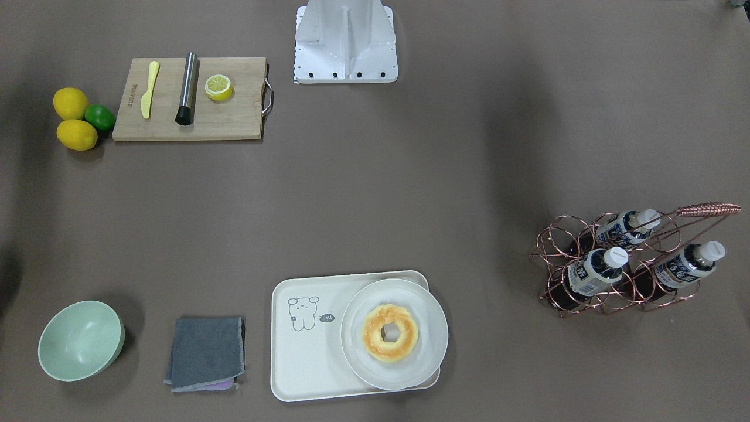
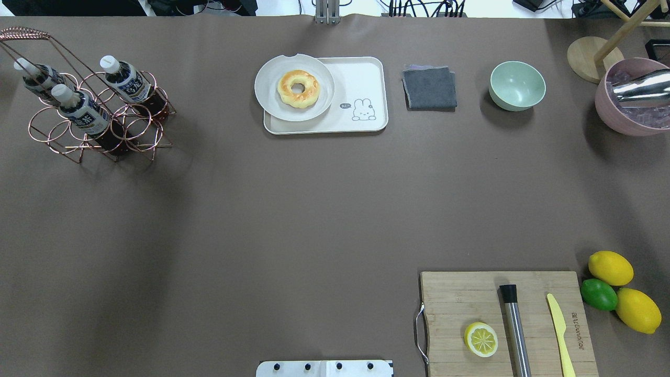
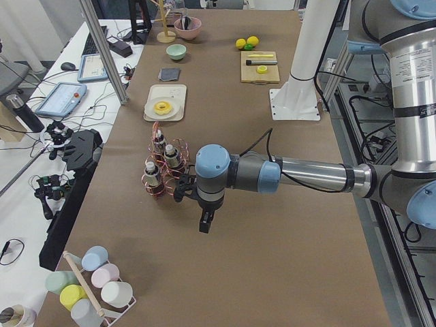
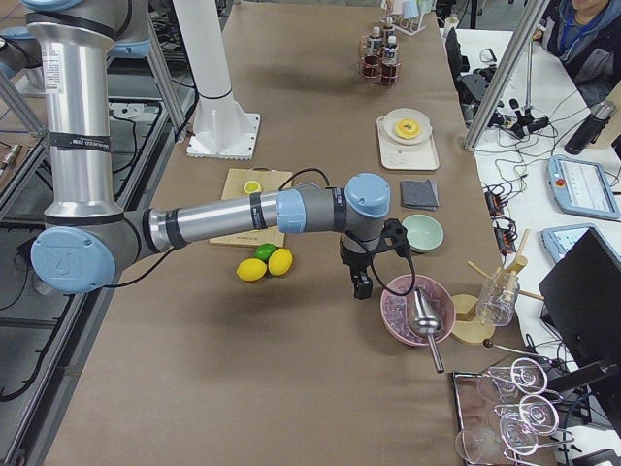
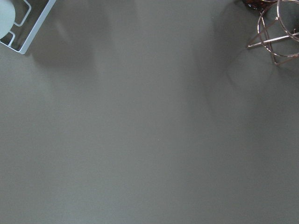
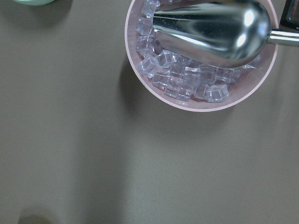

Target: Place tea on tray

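Note:
Three tea bottles (image 1: 595, 271) (image 2: 81, 112) with white caps stand upright in a copper wire rack (image 1: 709, 209) (image 2: 21, 34). The cream tray (image 1: 304, 363) (image 2: 366, 78) with the bear drawing holds a round white plate (image 1: 428, 316) with a doughnut (image 1: 389, 332); its bear half is bare. My left gripper (image 3: 204, 221) hangs over the table just short of the rack. My right gripper (image 4: 361, 286) hangs beside a pink ice bowl (image 4: 415, 309). I cannot tell whether either is open or shut. The wrist views show no fingers.
A cutting board (image 1: 234, 117) carries a lemon half (image 1: 218, 87), a steel muddler (image 1: 187, 88) and a yellow knife (image 1: 149, 89). Lemons (image 1: 70, 102) and a lime (image 1: 101, 117) lie beside it. A green bowl (image 1: 81, 340) and grey cloth (image 1: 206, 351) sit by the tray.

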Controlling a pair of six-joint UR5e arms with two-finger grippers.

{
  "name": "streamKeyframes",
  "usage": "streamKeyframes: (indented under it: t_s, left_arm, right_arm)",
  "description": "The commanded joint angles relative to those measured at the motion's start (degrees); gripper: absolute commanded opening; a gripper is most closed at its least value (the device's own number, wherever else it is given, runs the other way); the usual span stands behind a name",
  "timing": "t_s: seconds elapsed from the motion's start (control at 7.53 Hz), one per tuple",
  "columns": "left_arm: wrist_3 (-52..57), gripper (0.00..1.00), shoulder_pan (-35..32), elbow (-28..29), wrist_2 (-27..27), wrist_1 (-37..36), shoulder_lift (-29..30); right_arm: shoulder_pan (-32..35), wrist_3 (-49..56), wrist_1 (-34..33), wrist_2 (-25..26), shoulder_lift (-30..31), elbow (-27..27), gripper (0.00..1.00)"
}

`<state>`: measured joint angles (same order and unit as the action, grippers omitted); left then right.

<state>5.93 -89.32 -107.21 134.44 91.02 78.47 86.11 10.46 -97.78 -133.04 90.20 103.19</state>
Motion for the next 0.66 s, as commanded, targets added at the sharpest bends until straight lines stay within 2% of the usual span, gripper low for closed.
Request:
streamKeyframes:
  t_s: [0.0, 0.27, 0.53]
  left_arm:
    - [-7.3, 0.97, -0.1, -0.7, -0.4, 0.1, 0.4]
    - [-7.1, 0.98, 0.1, -2.1, -3.6, 0.6, -0.1]
    - [-7.1, 0.98, 0.3, -4.0, -3.0, 0.7, -0.2]
  right_arm:
    - [-0.7, -0.1, 0.0, 0.1, -0.4, 0.1, 1.00]
    - [-0.7, -0.2, -0.1, 0.0, -0.5, 0.3, 1.00]
    - [-0.7, -0.2, -0.1, 0.1, -0.4, 0.3, 1.00]
